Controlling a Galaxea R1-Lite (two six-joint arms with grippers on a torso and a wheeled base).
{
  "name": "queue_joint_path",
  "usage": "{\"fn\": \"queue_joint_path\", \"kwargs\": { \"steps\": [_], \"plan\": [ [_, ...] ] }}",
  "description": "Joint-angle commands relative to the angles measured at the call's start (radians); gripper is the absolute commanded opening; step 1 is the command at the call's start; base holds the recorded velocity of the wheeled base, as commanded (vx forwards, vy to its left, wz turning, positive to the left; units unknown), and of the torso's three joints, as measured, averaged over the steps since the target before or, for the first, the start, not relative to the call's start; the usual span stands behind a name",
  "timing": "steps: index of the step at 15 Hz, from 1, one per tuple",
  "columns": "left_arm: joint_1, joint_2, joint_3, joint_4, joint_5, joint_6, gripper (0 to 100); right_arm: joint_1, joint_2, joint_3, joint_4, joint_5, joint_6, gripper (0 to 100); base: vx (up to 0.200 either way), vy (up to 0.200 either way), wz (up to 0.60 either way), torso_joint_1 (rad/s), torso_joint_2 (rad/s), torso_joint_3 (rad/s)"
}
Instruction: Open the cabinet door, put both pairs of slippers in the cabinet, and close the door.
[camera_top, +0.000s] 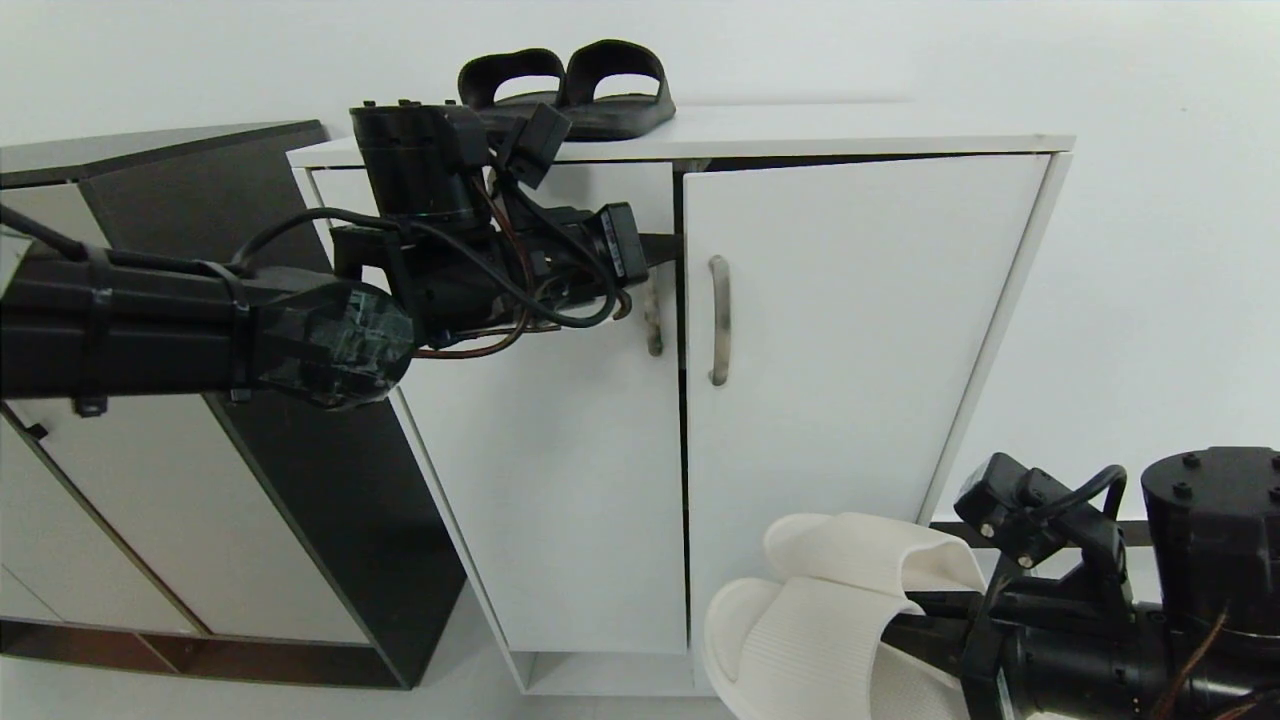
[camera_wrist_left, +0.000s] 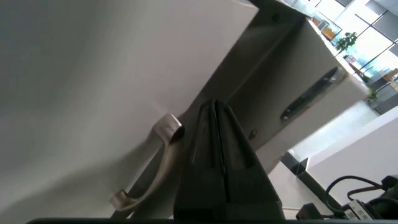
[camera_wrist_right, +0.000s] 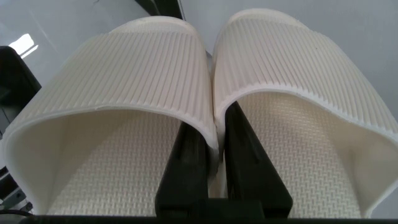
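The white cabinet has 2 doors, and a thin dark slit runs between them from top to bottom. It is not clear if the left door is already a little ajar. The right door is slightly ajar. Each door carries 1 upright metal handle beside the slit: the left handle and the right handle.

The left gripper is at the slit, just above the left handle. In the left wrist view its 2 fingers are pressed together with only a hairline between them and hold nothing. Their tip is at the door edge, just beside the curved handle.

The black slippers lie side by side on the top board of the cabinet, near its left rear part.

The right gripper is low, in front of the lower corner of the right door. It is clamped on the white slippers: 1 finger is inside each slipper, and the 2 inner strap walls are squeezed between them. The ribbed straps stand up on both sides of the fingers.

A pale strip on the camera block of the left arm is too small to read.

A dark cabinet stands close against the left side of the white one. On the right side there is a bare white wall, with free room there and before the right door.
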Motion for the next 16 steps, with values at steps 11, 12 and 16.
{"fn": "queue_joint_path", "kwargs": {
  "steps": [11,12,16],
  "plan": [
    [-0.064,-0.016,0.044,-0.011,0.045,0.004,0,0.006,-0.055,0.106,0.002,0.143,-0.127,0,-0.091,0.000,0.00,0.000,0.00,0.000],
    [-0.090,-0.033,0.070,-0.012,0.045,0.006,0,0.008,-0.067,0.112,0.004,0.157,-0.133,0,-0.200,0.000,0.00,0.002,0.00,0.012],
    [-0.158,-0.038,0.095,-0.046,0.073,0.007,0,0.003,-0.038,0.087,0.002,0.152,-0.121,0,-0.200,0.000,0.00,0.004,0.00,0.002]
  ]
}}
